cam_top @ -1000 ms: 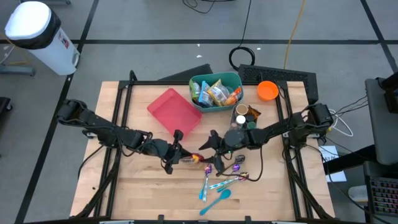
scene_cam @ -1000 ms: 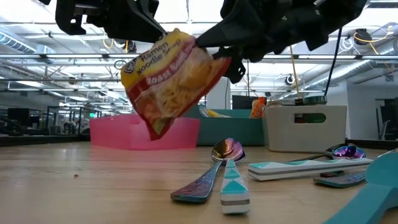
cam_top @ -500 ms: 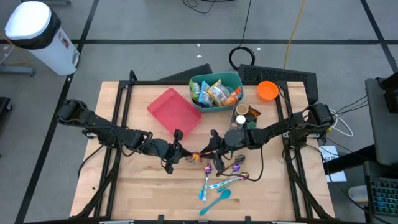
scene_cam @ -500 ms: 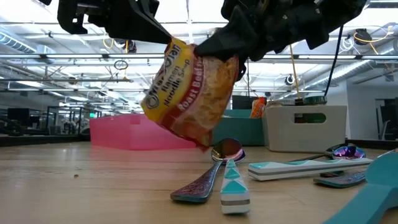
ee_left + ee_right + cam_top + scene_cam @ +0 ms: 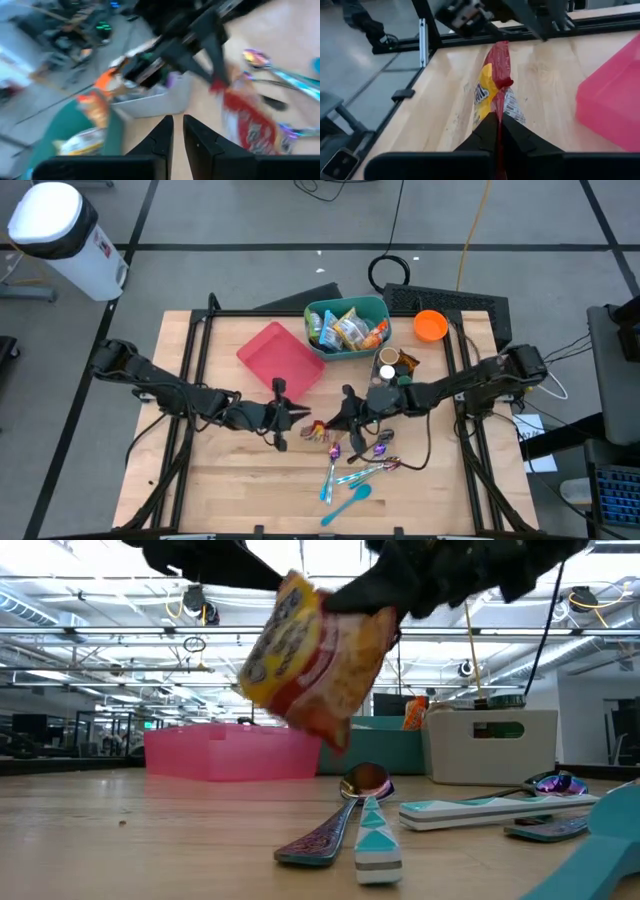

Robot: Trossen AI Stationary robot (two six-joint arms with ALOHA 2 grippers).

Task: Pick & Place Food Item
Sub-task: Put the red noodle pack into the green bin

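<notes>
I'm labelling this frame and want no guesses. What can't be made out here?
- Low view: ramen packet print, motion-blurred; arms above it cut off by the top edge.
- High view: snacks in the green bin, too small to name.
- Left wrist view: spoons, smeared by motion.
- Right wrist view: packet's lower end, behind the right gripper.

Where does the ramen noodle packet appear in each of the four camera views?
High view: ramen packet at table centre, between both grippers.
Low view: upper middle, hanging above the spoons.
Left wrist view: at right.
Right wrist view: centre, in that arm's fingers.
Shared landmark: pink tray.
</notes>
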